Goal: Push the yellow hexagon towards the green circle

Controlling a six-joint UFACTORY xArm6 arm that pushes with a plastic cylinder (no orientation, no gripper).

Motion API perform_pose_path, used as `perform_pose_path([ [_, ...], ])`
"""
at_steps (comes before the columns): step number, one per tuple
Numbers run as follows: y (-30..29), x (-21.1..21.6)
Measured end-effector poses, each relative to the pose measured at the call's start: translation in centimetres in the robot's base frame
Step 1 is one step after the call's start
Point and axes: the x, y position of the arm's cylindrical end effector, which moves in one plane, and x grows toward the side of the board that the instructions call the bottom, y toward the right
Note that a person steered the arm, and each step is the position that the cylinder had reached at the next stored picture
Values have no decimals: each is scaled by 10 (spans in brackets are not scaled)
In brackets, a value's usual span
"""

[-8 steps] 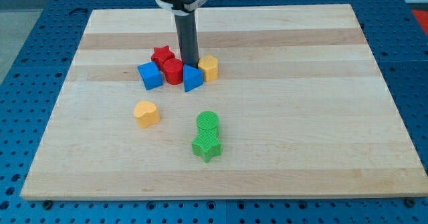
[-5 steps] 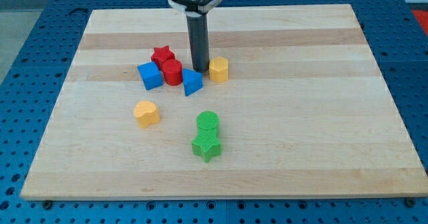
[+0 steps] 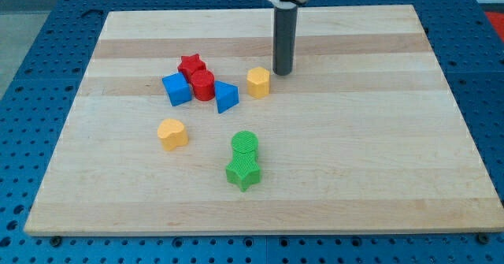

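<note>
Wooden board (image 3: 409, 138) lay on a blue perforated table (image 3: 31, 59) and carried eight small blocks. The dark rod descended from the far edge of the view, and my tip (image 3: 282, 72) rested on the board just to the right of, and slightly farther than, the yellow hexagon (image 3: 257, 83), with a narrow strip of bare wood between them; the tip touched no block. Being a plain rod, the end effector had no jaws and held nothing.

The yellow hexagon stood right of the centre cluster, near but apart from the blue triangle (image 3: 226, 96). That cluster lay to the left: the red cylinder (image 3: 203, 84) sat between the blue triangle and the blue cube (image 3: 176, 89), with the red star (image 3: 190, 64) touching it on the far side.

The green circle (image 3: 245, 144) lay nearer than the hexagon and slightly to its left, well apart from it. The green star (image 3: 243, 172) pressed against the circle's near side. The yellow heart (image 3: 172, 133) sat alone to the left of the green pair, nearer than the blue cube.
</note>
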Motion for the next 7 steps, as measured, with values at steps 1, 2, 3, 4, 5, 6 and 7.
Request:
perform_pose_path([
  [1, -18, -10],
  [2, -34, -8],
  [3, -42, -4],
  [4, -54, 5],
  [5, -59, 19],
  [6, -30, 27],
  [7, -8, 27],
])
